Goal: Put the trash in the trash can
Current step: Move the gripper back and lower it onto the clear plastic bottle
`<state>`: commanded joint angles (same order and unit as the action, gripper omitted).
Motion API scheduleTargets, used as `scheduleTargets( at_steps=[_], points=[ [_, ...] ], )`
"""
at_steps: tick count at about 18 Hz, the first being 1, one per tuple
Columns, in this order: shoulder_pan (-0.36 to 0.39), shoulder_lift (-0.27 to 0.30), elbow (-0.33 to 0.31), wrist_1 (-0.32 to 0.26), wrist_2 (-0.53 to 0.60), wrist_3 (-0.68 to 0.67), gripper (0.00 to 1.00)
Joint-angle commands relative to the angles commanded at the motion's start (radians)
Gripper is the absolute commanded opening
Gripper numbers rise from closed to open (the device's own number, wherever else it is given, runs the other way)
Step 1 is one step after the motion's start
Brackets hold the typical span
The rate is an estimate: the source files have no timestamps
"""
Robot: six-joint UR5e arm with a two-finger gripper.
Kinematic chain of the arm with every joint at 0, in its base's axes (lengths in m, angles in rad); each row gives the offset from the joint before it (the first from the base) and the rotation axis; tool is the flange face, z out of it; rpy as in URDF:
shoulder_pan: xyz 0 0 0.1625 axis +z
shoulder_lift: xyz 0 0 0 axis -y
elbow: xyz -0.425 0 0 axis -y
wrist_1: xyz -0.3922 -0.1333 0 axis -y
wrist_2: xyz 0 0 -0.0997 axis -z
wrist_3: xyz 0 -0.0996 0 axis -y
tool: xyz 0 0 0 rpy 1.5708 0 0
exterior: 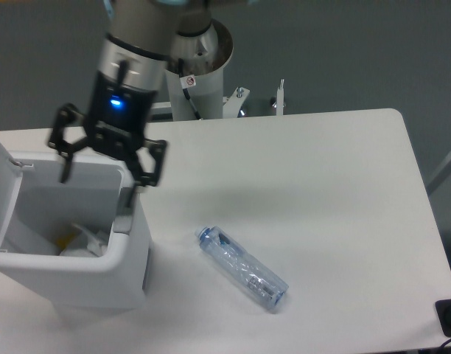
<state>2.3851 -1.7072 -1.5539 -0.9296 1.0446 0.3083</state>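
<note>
A crushed clear bluish plastic bottle (242,268) with a blue neck lies on the white table, right of the trash can. The trash can (130,276) is a white bin at the left front, its lid (0,193) swung open to the left. Inside it, white paper trash (85,241) shows near the bottom beside something yellow. My gripper (99,174) hangs over the bin's back rim, fingers spread wide and open, nothing between them.
The arm's white base column (197,70) stands behind the table's far edge with metal brackets (278,99) beside it. A dark object (450,317) sits off the table's front right corner.
</note>
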Motion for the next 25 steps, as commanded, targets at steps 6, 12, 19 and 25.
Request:
scheduleTargets(
  at_steps=[6, 12, 19, 25],
  points=[
    [0.124, -0.084, -0.021, 0.002, 0.017, 0.014, 1.00],
    [0.138, -0.204, -0.025, -0.005, 0.158, -0.002, 1.00],
    [0.128, -0.305, 0.000, -0.009, 0.260, -0.106, 1.00],
    [0.082, -0.393, 0.048, -0.011, 0.370, -0.167, 1.00]
  ],
)
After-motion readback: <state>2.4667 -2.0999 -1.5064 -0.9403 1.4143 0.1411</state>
